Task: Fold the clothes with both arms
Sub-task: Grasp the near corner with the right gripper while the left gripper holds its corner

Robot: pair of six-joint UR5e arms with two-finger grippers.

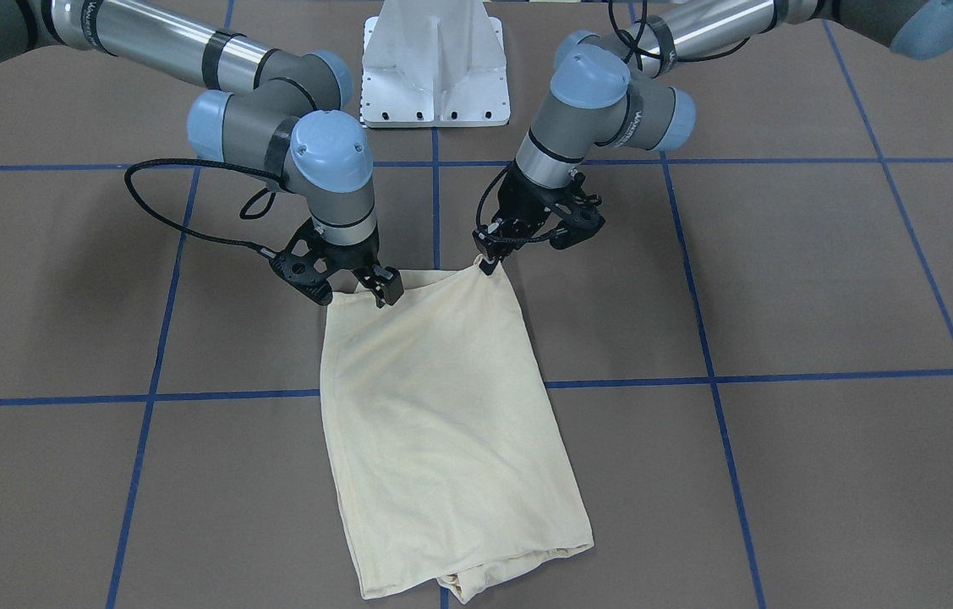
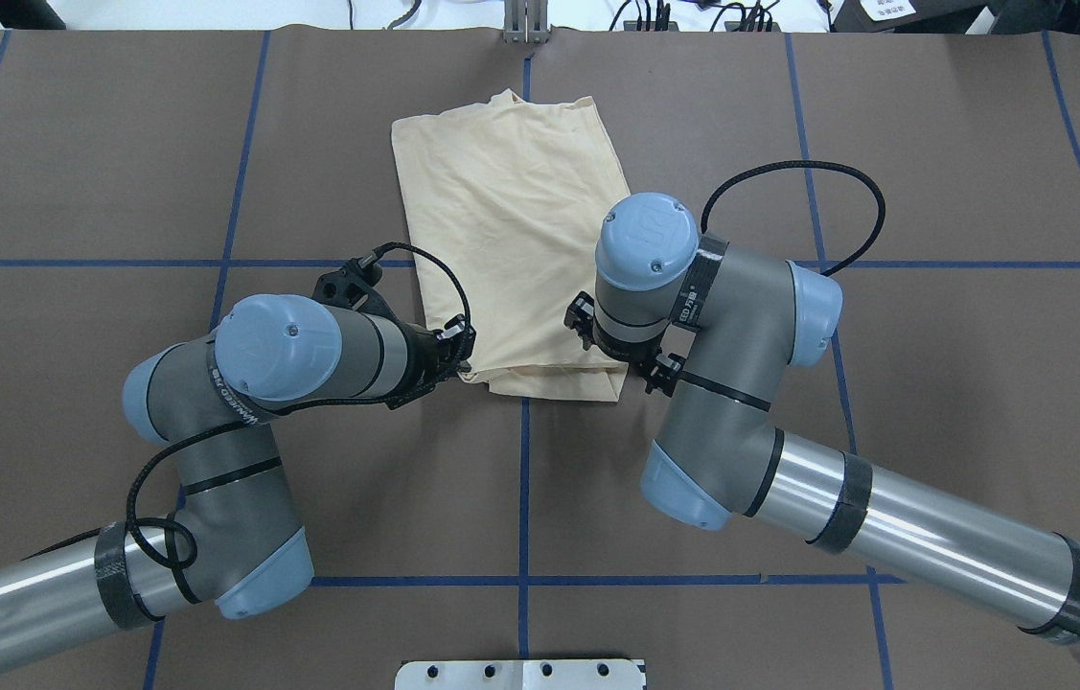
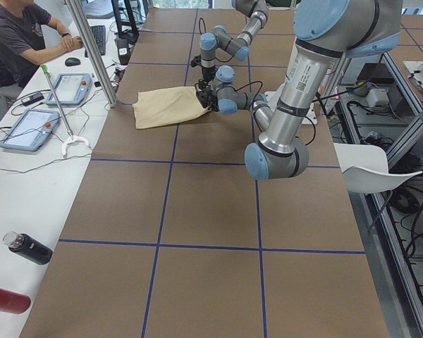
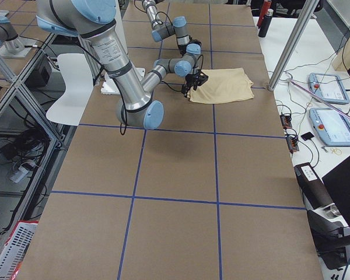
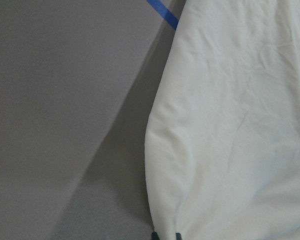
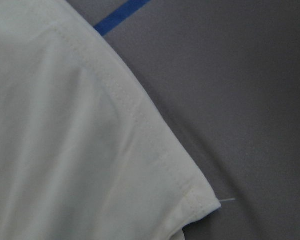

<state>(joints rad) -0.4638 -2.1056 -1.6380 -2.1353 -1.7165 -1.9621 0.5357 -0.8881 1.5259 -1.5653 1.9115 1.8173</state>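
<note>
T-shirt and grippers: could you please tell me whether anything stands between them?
Nothing visible does. The left gripper pinches a robot-side corner of the T-shirt, and the right gripper is open at the other.

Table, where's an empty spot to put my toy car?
The brown squares on either side of the T-shirt, past the blue tape lines, are bare. It's crowded at the shirt's robot-side edge, where the left claw pinches one corner and the right claw is open at the other.

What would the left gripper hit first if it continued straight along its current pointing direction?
The T-shirt: the left gripper is shut on its corner. Pushing on along its downward slant, it would likely press that cloth onto the table, though depth is unclear.
</note>
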